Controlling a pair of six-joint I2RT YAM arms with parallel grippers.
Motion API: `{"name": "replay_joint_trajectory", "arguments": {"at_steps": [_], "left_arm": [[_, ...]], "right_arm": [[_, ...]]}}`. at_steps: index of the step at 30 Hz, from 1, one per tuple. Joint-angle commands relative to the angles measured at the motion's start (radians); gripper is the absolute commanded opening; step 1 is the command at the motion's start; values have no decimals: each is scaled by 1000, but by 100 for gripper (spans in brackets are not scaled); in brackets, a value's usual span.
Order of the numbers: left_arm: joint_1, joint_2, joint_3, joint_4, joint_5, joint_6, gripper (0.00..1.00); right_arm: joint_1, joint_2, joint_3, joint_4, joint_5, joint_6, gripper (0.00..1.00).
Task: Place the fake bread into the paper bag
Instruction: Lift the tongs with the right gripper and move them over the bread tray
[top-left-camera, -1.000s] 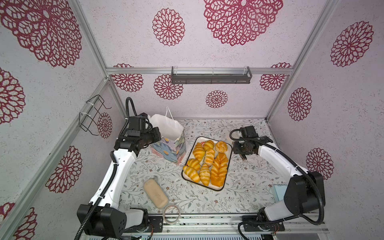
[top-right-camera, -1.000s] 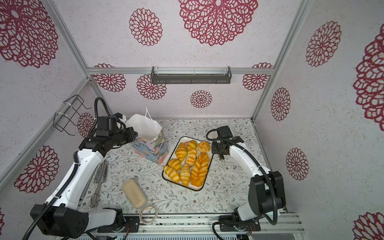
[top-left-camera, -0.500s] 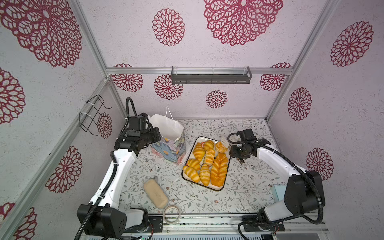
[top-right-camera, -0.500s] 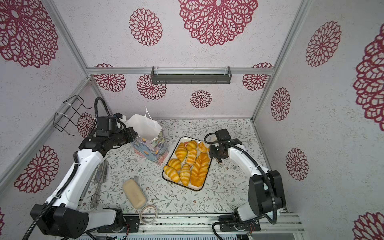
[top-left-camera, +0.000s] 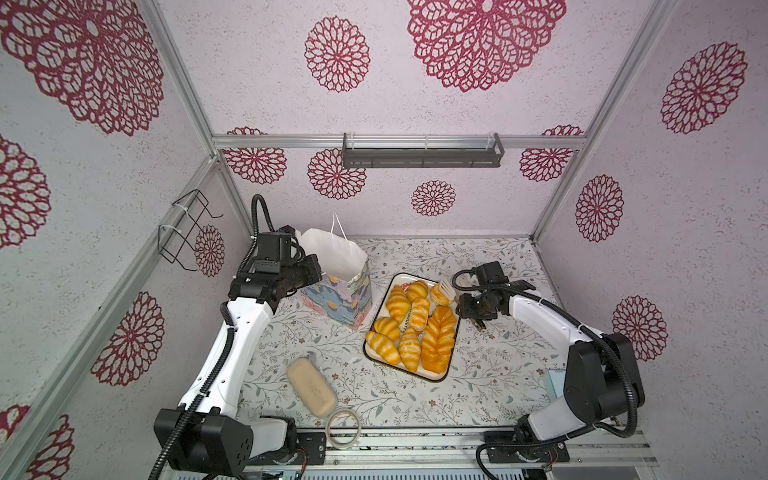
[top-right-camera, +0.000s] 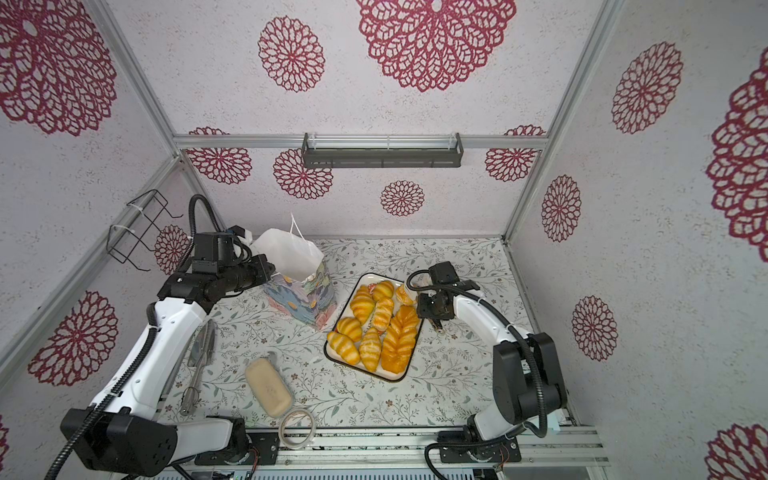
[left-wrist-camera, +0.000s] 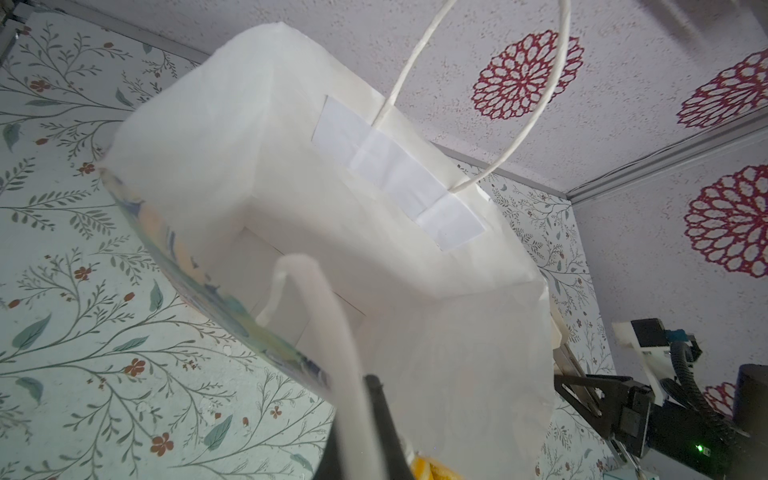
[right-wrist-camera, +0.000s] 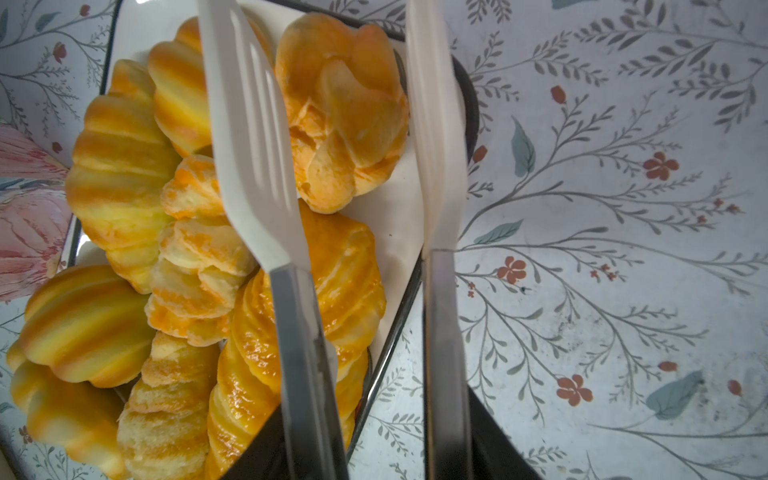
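The fake bread lies on a white tray: several striped croissants, a long braided loaf and a round bun. My right gripper, part open, holds white-tipped tongs. Their blades stand apart, one on each side of the bun; contact cannot be told. The paper bag stands upright left of the tray. My left gripper is shut on its near cord handle.
A pale beige block and a tape ring lie near the front edge. Metal utensils rest under the left arm. A wire rack hangs on the left wall and a dark shelf on the back wall.
The right gripper has carried the tongs leftward from beside the tray to over its far right corner, around the bun. The left arm and bag have stayed still.
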Motion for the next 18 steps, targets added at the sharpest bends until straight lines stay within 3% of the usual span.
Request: {"name": "replay_joint_trajectory", "arguments": {"at_steps": [1,18], "left_arm": [[8,-1,0,-2,1,3,0],[7,1,3,5,7,-12,0]], "right_arm": [[4,5,5,29,-3,15,50],[-24,-41,-54,39,-47,12,51]]}}
